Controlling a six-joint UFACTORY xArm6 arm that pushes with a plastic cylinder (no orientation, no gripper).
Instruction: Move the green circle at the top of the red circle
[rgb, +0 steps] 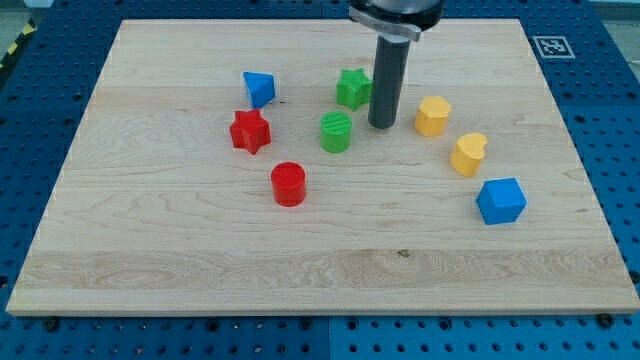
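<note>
Green circle (336, 131) at about one o'clock from red circle (288, 184), near but apart. My tip (382, 125) just beside green circle at three o'clock; no grasping hand, only a bare rod. Green star (353, 88) at twelve o'clock of green circle; red star (250, 131) at nine. Farther: blue block (259, 88) at ten; yellow blocks (433, 116) (467, 154) and blue cube (500, 201) toward three to four, all on wooden board (200, 260).

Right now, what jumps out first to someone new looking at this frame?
The dark rod coming down from the view's top, my tip resting on the wooden board just right of the green circle and below-right of the green star. Next, the scatter of bright blocks: the red circle sits below-left of the green circle, and a blue cube lies far right.
</note>
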